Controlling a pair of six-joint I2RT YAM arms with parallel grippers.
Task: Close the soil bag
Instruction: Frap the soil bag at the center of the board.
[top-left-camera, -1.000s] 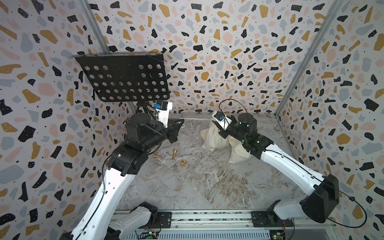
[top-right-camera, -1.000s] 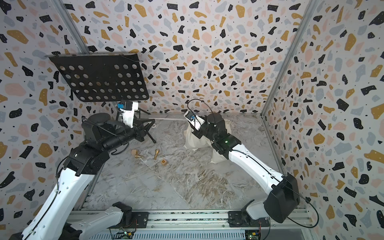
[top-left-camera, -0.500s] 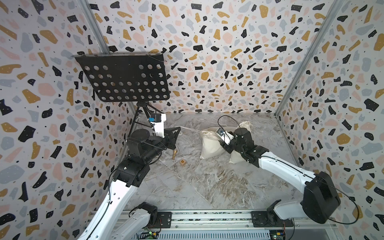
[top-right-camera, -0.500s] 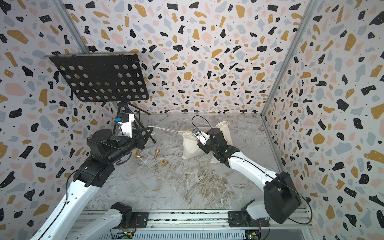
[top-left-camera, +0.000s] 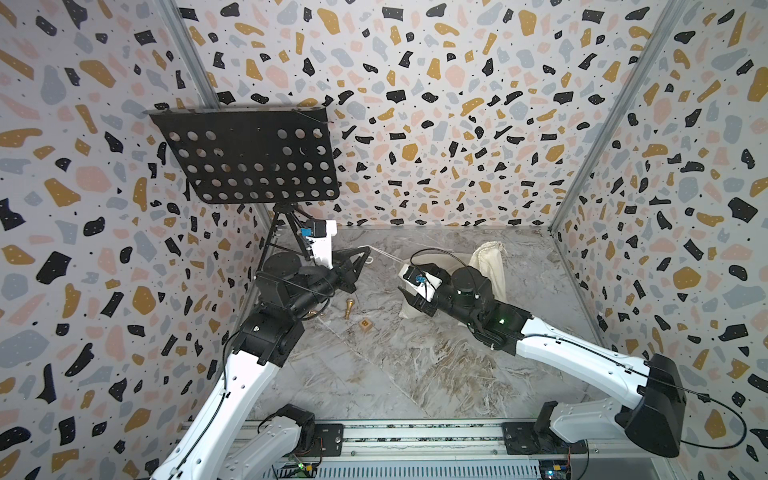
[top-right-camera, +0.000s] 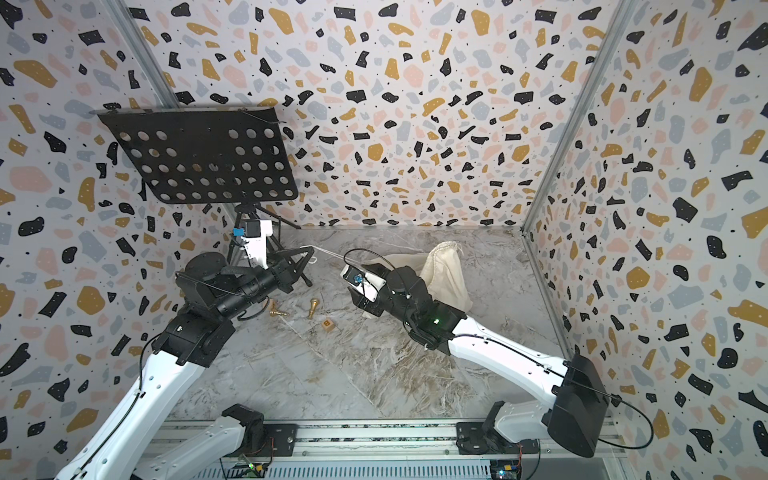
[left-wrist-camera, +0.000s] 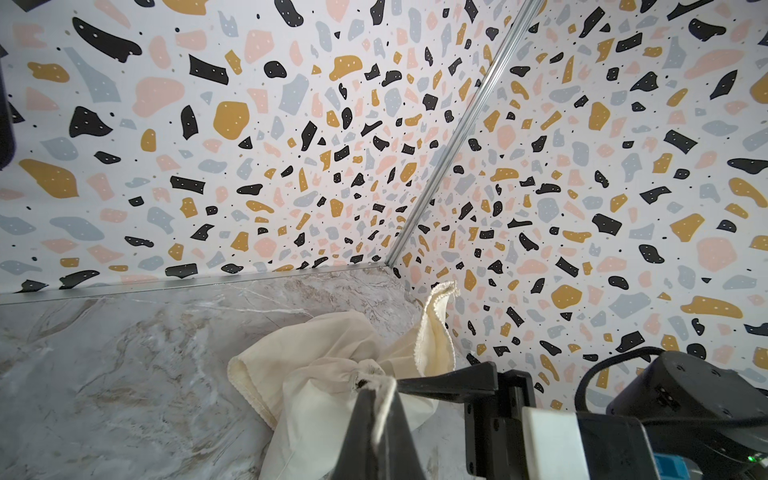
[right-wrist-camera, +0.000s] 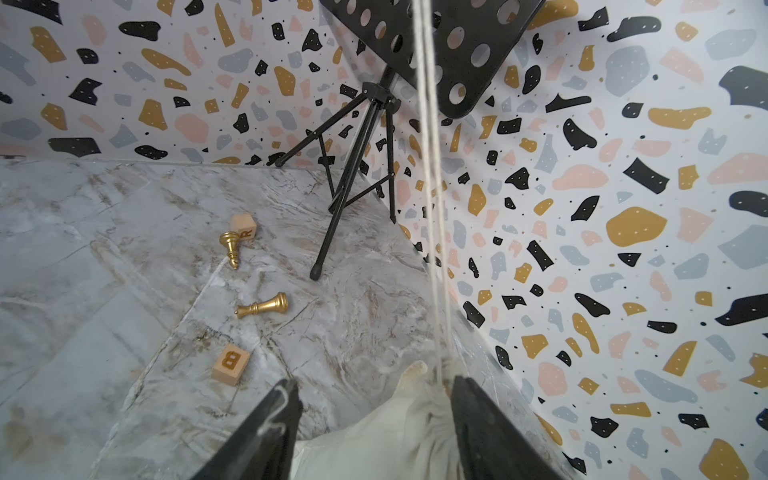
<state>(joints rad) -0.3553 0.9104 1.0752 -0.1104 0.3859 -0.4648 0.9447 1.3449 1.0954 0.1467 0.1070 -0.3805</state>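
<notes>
— Top view: where is the soil bag (top-left-camera: 406, 311) seen?
— On the floor, under the right gripper (top-left-camera: 409, 297). Its cord (top-left-camera: 384, 254) is held taut by the left gripper (top-left-camera: 365, 251).
— Left wrist?
— The cord (left-wrist-camera: 388, 399) is clamped in closed jaws.
— Right wrist?
— Jaws are spread wide, with the bag's neck between them.

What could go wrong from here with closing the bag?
1. The right gripper stands open over the neck of the soil bag, so nothing pins it. More pull by the left gripper on the taut cords may drag the bag instead of cinching it.
2. The left arm sits close to the music stand; pulling further back may knock its legs.
</notes>
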